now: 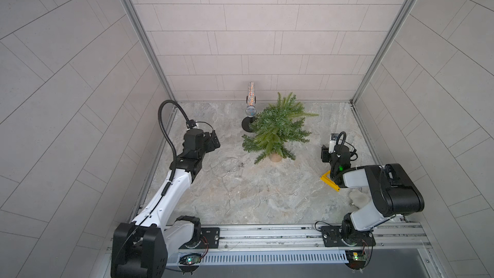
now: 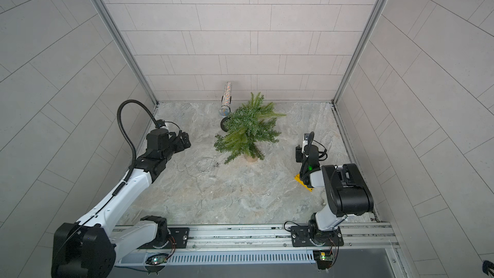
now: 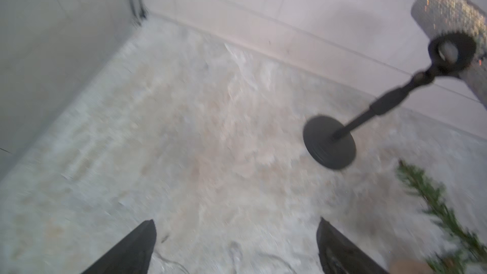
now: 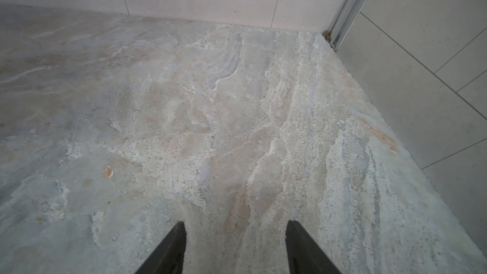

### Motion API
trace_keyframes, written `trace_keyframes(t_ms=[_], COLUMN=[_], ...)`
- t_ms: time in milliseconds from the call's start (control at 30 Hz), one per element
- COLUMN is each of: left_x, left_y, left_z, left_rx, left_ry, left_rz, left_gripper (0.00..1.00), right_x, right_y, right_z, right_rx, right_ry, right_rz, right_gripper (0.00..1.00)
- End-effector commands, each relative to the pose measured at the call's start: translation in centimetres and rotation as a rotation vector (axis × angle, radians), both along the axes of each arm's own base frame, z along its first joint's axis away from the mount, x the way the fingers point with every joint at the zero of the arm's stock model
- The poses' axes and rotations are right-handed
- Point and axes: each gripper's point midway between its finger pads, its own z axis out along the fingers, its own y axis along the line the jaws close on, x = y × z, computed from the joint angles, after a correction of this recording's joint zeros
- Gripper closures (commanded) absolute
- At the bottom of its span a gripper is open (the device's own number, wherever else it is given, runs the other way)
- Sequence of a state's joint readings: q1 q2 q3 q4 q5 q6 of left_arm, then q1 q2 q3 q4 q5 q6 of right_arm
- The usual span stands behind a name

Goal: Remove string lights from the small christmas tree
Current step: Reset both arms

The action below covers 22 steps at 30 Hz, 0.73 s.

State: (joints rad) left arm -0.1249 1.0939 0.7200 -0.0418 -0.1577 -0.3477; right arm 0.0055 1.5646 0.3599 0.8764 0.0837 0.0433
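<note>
White arms (image 1: 171,191), black joints (image 1: 401,191), ribbed black cables (image 1: 160,116).

Deep green on the tree (image 1: 278,129), tan at its base (image 1: 276,158). Behind the tree, glittery silver with many-coloured sparkles on the microphone (image 1: 251,97), black on its stand (image 1: 247,127). Left of the tree, pale silver on the string lights (image 1: 231,160). Under the tree, grey-and-beige veined marbling on the table (image 1: 267,199). Right of the tree, bright yellow on a frame (image 1: 330,184).

Stone-patterned tabletop (image 1: 267,199). On it: string lights (image 1: 229,163) in loose coil, small christmas tree (image 1: 278,129), microphone stand (image 1: 247,127), yellow frame (image 1: 330,184).
</note>
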Motion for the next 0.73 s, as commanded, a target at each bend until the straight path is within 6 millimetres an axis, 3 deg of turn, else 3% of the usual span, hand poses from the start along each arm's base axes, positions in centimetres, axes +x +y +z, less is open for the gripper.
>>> trace_keyframes(t_ms=[0,167,267,367,533,667,700], left_x=[-0.1,-1.4,-2.2,-1.6,1.4,1.3,2.2], left_y=[4.7,6.2,6.1,4.9,3.1,3.8,3.9], left_z=[1.5,-3.4,-7.1,-7.0,-9.9,-11.0,-10.4], left_rx=[0.216,0.298,0.301,0.233,0.212,0.191,0.191], left_ry=[-0.077,-0.092,-0.113,-0.263,-0.264,-0.132,-0.133], left_rz=[0.191,0.172,0.106,0.039,-0.088,-0.062,-0.057], left_gripper=[0.00,0.00,0.00,0.00,0.00,0.00,0.00], right_x=[0.8,0.8,1.0,1.0,1.1,1.2,1.1], right_y=[0.1,0.4,0.9,0.9,0.9,0.9,0.9], right_z=[1.9,1.9,1.8,1.8,1.8,1.7,1.7], right_rx=[-0.012,-0.015,-0.023,-0.021,-0.021,-0.016,-0.017], right_ry=[-0.078,-0.081,-0.068,-0.070,-0.066,-0.062,-0.064], right_rz=[0.014,0.023,0.051,0.052,0.052,0.055,0.054], right_gripper=[0.01,0.00,0.00,0.00,0.00,0.00,0.00])
